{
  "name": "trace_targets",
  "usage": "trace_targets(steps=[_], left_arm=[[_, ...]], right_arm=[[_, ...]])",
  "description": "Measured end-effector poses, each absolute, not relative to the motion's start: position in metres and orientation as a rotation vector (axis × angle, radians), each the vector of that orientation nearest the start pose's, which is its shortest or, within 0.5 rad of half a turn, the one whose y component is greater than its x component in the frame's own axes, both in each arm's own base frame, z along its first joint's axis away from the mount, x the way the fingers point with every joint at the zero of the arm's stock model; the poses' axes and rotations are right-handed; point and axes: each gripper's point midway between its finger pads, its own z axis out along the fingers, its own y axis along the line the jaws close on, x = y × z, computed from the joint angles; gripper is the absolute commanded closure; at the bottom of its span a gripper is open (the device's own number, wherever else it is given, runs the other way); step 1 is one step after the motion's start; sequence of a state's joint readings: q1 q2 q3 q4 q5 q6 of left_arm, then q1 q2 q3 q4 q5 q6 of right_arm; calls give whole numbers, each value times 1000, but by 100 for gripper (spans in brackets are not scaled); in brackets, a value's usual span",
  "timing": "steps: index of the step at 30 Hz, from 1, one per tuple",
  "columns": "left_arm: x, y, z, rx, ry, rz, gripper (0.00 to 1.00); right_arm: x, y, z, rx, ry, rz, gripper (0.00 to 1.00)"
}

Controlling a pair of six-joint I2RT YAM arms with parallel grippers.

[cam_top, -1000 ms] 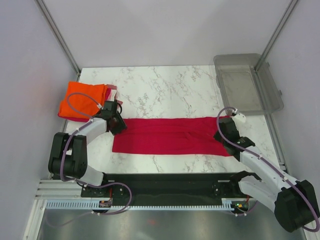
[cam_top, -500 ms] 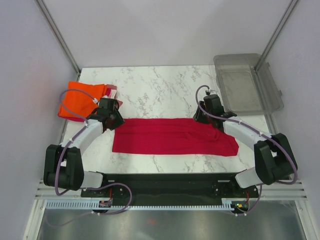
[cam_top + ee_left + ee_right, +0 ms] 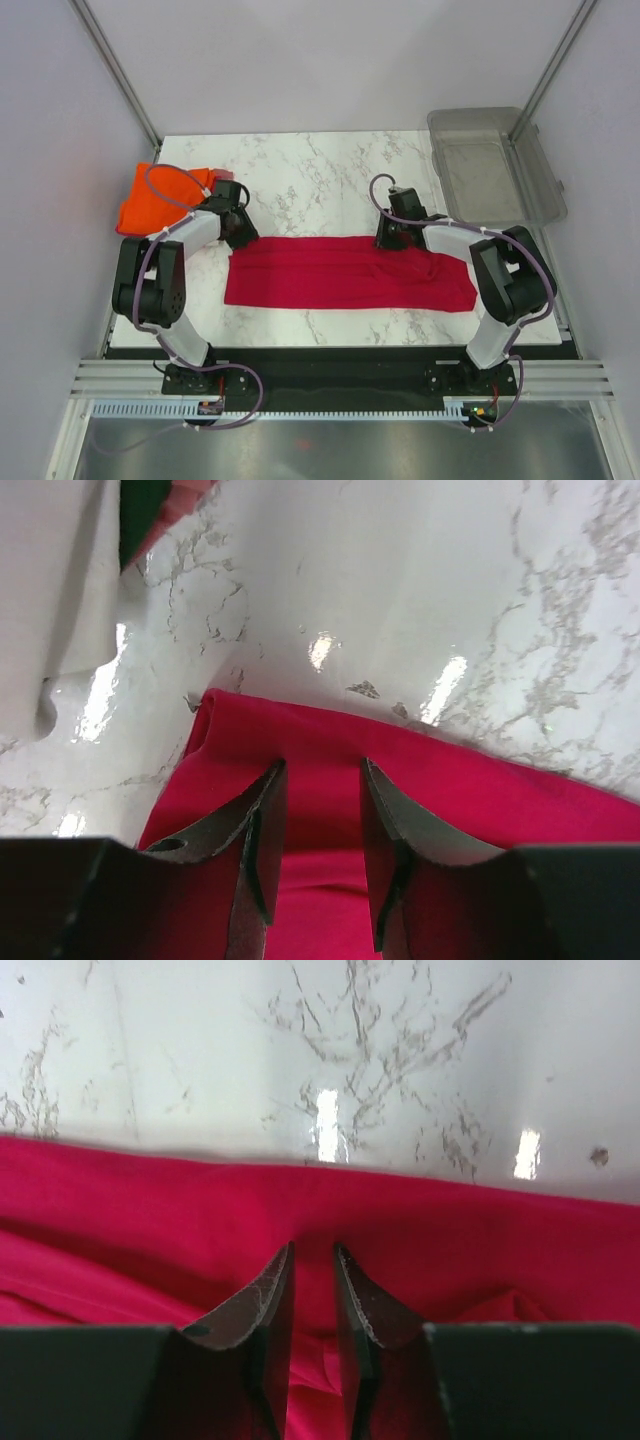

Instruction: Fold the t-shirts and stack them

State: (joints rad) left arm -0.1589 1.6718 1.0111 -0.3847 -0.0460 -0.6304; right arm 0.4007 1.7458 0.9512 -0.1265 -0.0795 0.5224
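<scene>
If you start at 6 o'clock where the bases sit, both arms fold up at the elbow and then reach in over the marble table (image 3: pixel 320 165). The crimson t-shirt (image 3: pixel 350 272) lies flat mid-table as a long strip running 9 to 3. The left forearm points toward 2 o'clock, and the left gripper (image 3: pixel 236 226) sits right at the strip's 10 o'clock corner, tips angled down at the cloth. On the wrist view its jaws stand parted with red fabric showing through the gap, nothing pinched. The right forearm bends back toward 10 o'clock, so the right gripper (image 3: pixel 392 234) is on the strip's far edge around 1 o'clock. Its jaws are only a slit apart, with no cloth caught between them that I can see. Further back, the orange t-shirt (image 3: pixel 160 200) is at 10 o'clock and the grey bin (image 3: pixel 478 113) at 2.
</scene>
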Motion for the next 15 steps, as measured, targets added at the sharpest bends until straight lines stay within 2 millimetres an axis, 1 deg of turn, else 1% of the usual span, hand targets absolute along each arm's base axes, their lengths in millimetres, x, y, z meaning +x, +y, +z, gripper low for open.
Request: trace_targets(steps=[3, 5, 7, 9, 12, 14, 15], left_arm=[[360, -75, 22, -641, 2613, -196, 58], [363, -77, 23, -639, 2618, -209, 58], [369, -77, 20, -646, 2629, -212, 59], [381, -76, 21, -657, 2623, -229, 59], [406, -67, 22, -694, 2597, -256, 59], [419, -59, 23, -718, 2579, -259, 59], [423, -56, 24, -724, 2572, -259, 59]], right_arm=[[364, 192, 21, 120, 2544, 479, 73], [369, 194, 21, 121, 2543, 478, 74], [380, 198, 21, 122, 2533, 480, 74], [393, 203, 21, 126, 2522, 477, 75], [422, 212, 22, 133, 2498, 484, 75], [439, 217, 24, 136, 2478, 489, 72], [443, 217, 24, 139, 2474, 489, 69]])
